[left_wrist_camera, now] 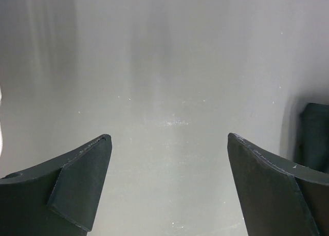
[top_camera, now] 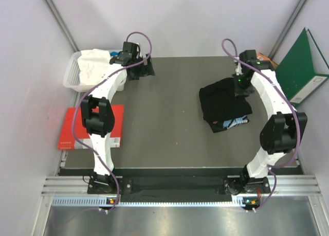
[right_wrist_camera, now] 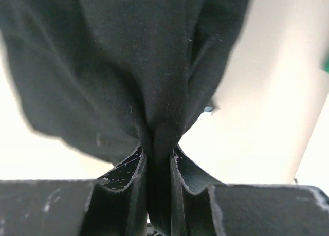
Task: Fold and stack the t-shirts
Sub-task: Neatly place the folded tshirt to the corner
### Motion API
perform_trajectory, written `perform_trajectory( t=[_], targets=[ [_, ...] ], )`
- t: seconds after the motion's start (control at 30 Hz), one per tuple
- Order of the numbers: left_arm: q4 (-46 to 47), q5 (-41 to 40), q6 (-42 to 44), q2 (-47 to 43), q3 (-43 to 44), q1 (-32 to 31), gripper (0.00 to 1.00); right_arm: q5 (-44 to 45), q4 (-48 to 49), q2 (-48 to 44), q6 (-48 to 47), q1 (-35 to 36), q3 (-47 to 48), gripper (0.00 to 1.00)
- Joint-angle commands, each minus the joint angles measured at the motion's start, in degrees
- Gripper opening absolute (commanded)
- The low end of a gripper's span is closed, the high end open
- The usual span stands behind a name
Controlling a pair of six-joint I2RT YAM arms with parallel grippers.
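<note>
While the right claw [right_wrist_camera: 158, 151] pinches a fold of the black t-shirt [right_wrist_camera: 118, 56], left claw [left_wrist_camera: 168, 137] spread wide, empty.

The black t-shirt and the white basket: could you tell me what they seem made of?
The black t-shirt looks like soft matte cloth, creasing where the right gripper pinches it. The white basket seems rigid plastic, judging by its thin pale walls.

Three cameras: one overhead, two on the wrists.
Your top view looks down from above and behind the arm bases [top_camera: 100, 184], at its bottom edge, covering the table [top_camera: 169, 138]. Your left wrist view faces a pale surface [left_wrist_camera: 169, 66] past the left gripper [left_wrist_camera: 167, 141]. Your right wrist view sits tight against the black t-shirt [right_wrist_camera: 128, 66]; that black t-shirt [top_camera: 223, 102] shows centre right from above.
</note>
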Motion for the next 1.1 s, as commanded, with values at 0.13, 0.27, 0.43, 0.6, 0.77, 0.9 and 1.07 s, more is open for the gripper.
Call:
perform_trajectory(
  t=[0.13,0.27,0.43,0.6,0.77,0.9,1.07],
  targets=[
    [2.0,2.4,-0.6,0.0,0.2,1.0,0.99,2.5,6.0,8.3,-0.7,-4.0,-3.9,0.1],
    [2.0,2.0,-0.3,-0.3,0.1,1.1,0.99,-1.0,7.3,13.1,-0.7,-3.8,-5.4,0.18],
    [1.8,1.9,-0.1,-0.4,0.0,1.1,0.99,9.8,3.4,15.6,3.6,-3.6,-2.7,0.82],
    [1.6,1.7,-0.1,-0.5,-0.4,1.1,0.99,11.4,5.0,4.6,5.3,-2.5,-0.3,1.0],
    [1.3,2.4,-0.5,0.4,-0.3,1.1,0.99,4.7,7.1,1.5,5.2,3.0,3.4,1.0],
    [1.3,3.4,-0.8,0.8,0.1,1.1,0.99,0.9,8.2,8.4,2.7,10.7,8.9,0.49],
    [0.8,3.2,-0.6,0.9,-0.2,1.1,0.99,-7.8,6.8,20.8,3.0,16.2,16.0,0.0]
  ],
)
